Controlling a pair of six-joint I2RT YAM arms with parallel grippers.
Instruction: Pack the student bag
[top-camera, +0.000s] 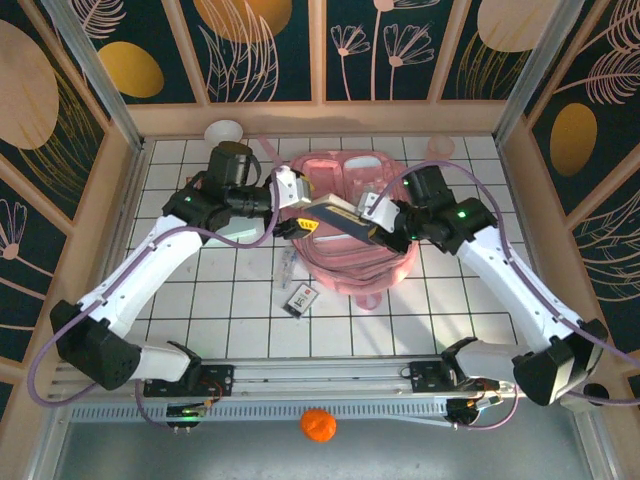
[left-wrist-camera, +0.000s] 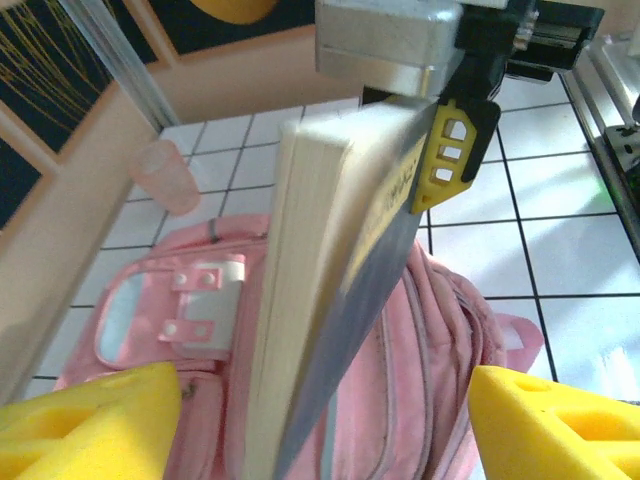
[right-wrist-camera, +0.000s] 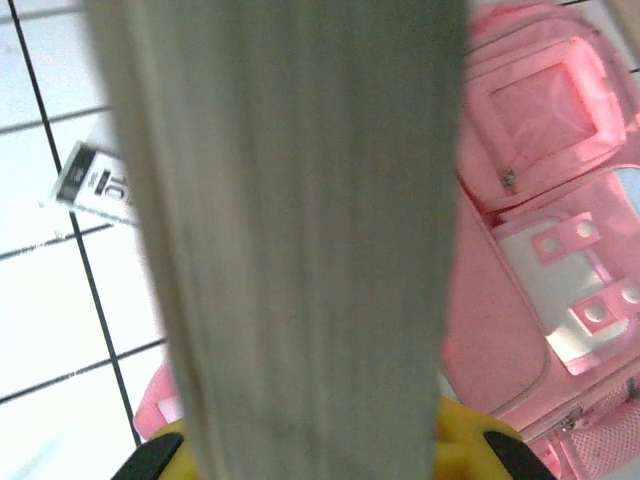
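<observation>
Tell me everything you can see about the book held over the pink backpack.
The book is closed and fairly thick, with a grey cover bearing some yellow marking and cream page edges. The right gripper clamps one end, holding it tilted in the air above the student bag. At its other end the left gripper has its yellow fingers spread on either side of the book, not pressing it.

Black-white packet (right-wrist-camera: 95, 185): "10" readable, rest blurred.
</observation>
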